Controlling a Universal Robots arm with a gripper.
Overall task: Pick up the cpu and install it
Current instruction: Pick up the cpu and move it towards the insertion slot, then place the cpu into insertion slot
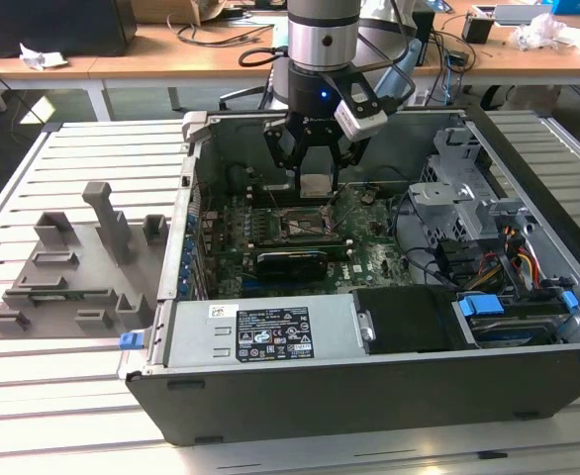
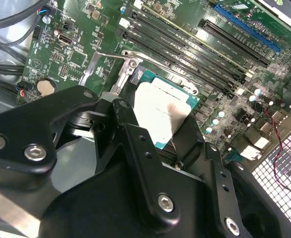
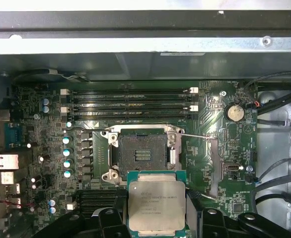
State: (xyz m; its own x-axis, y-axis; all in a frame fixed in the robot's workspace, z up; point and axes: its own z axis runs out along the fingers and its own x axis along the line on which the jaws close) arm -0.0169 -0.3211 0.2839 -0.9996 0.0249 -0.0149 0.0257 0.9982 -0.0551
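Black gripper [image 1: 316,178] is pinching the cpu [image 3: 157,204] by two opposite edges, metal plate up, hanging clear above the motherboard [image 3: 212,148] near the open socket [image 3: 142,151]. To seat it well, I reckon: level, edges square to the socket, straight down, no sliding.

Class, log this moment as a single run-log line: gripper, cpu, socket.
gripper: shut on cpu | cpu: held above motherboard, not seated | socket: empty

One cpu [image 3: 157,206], one pincer [image 1: 313,181], one motherboard [image 3: 210,148] (green)
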